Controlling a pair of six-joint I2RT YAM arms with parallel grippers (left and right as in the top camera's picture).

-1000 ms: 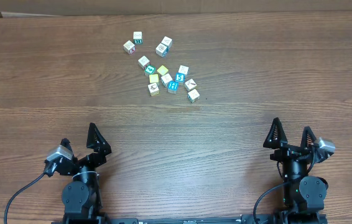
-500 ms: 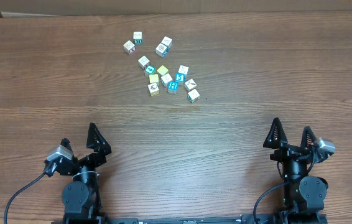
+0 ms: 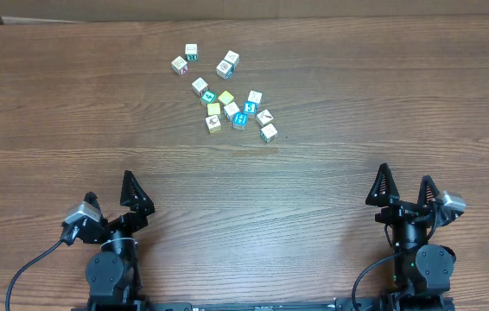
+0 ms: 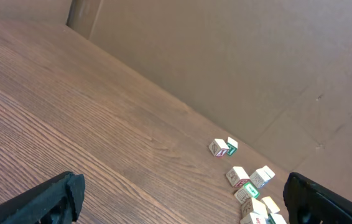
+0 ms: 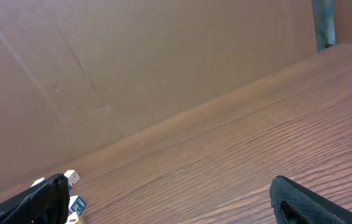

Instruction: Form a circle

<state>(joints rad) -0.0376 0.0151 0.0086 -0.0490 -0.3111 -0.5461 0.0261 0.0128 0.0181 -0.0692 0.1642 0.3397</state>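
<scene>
From overhead, the cube cluster [image 3: 243, 109] sits on the far half of the wooden surface [image 3: 357, 104], a little left of centre. It is two white-faced and two bright blue-faced cubes packed close together. It lies inside the loose scatter of cubes [image 3: 200, 85], which has white, yellow and teal faces. Two yellow cubes [image 3: 225, 98] lie just beside it on the left, and a pair of white cubes [image 3: 185, 58] lies well apart at the far left.

Only this view shows both arms. The left gripper [image 3: 111, 197] and right gripper [image 3: 404, 187] are at the near edge, well apart from every cube, and each has its fingers spread wide with nothing between them. A black cable [image 3: 28, 268] trails from the left arm.

The left wrist view looks low across the surface to a brown cardboard wall [image 4: 226, 62]. Its dark fingers [image 4: 45, 202] frame the bottom corners, and part of the scatter runs out of the lower edge. No blue face shows here.

The right wrist view catches parts of a few white and blue-faced cubes right beside a finger [image 5: 33, 202] that hides the rest. At the top right, a blue-green strip [image 5: 323, 22] borders the wall, but too little of it shows to name.
</scene>
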